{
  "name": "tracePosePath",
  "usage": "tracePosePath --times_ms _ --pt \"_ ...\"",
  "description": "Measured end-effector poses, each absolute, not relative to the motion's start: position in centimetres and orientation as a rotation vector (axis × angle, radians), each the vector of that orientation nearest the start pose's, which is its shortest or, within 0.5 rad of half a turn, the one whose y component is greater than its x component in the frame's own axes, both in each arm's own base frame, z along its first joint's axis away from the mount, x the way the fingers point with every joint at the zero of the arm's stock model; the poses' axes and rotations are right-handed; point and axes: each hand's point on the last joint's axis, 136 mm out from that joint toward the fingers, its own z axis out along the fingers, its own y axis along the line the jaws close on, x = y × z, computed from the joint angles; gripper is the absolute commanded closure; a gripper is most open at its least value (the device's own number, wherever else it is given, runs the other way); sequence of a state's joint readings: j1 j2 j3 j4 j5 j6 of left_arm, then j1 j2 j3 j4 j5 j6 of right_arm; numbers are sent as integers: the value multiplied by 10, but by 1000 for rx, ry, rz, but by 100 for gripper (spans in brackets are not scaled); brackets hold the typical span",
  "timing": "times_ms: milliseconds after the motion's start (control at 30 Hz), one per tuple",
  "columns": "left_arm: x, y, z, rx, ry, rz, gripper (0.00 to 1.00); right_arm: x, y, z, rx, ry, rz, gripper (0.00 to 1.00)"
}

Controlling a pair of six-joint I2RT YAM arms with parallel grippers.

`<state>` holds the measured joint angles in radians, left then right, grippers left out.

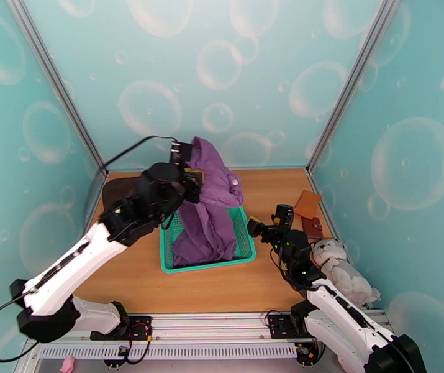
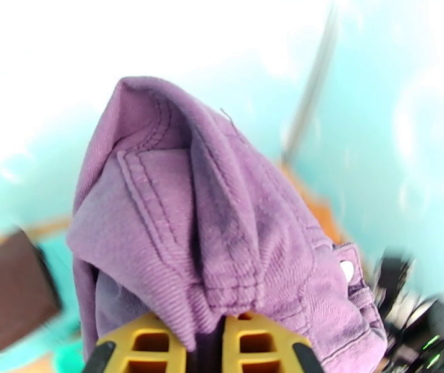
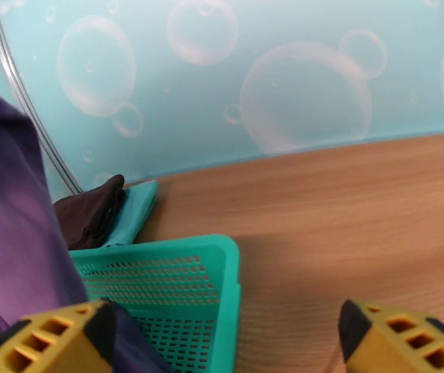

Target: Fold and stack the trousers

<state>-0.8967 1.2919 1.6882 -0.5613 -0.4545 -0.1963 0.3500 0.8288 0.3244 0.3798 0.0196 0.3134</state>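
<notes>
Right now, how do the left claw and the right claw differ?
The left claw is shut on the purple soft-fabric trousers; the right claw stands open and empty. The left claw is high over the green perforated plastic basket; the right claw sits low beside it. Both are yellow-tipped.

A wooden table (image 1: 271,200) carries a green basket (image 1: 206,267) at its middle, a dark brown folded cloth (image 1: 119,191) touching a light teal cloth (image 3: 138,209) at far left, and two brown pads (image 1: 308,204) and a grey plush dog (image 1: 339,271) along its right edge.
</notes>
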Motion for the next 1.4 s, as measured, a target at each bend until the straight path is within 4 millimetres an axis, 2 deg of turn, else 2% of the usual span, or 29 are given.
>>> tracePosePath --times_ms 167,300,400,500,567,633,733,867,900,1033,1267,1400 --pt "246 -165 560 126 1475 -432 100 300 144 214 -163 1697 513 1" --pt "217 -120 602 41 1340 -452 100 292 171 202 -288 1719 522 1" --pt "207 -103 610 0 1293 -446 100 287 190 196 -388 1734 517 1" --pt "209 -97 595 -11 1303 -403 100 272 219 198 -539 1702 519 1" --pt "214 -96 582 -4 1325 -347 100 257 245 197 -670 1670 525 1" --pt "217 -94 579 -5 1335 -290 100 245 270 192 -788 1656 518 1" --pt "221 -86 596 -22 1326 -202 100 236 295 175 -931 1665 486 1" --pt "210 -65 641 -80 1244 -172 100 224 321 144 -1117 1695 415 4" --pt "206 -58 653 -98 1222 -169 100 220 326 138 -1150 1700 403 5" --pt "182 -26 693 -183 1104 -192 100 220 337 142 -1192 1671 373 5" --pt "143 22 726 -292 939 -234 100 218 336 145 -1211 1650 360 4" --pt "128 29 742 -283 866 -281 100 219 334 152 -1180 1675 356 4"
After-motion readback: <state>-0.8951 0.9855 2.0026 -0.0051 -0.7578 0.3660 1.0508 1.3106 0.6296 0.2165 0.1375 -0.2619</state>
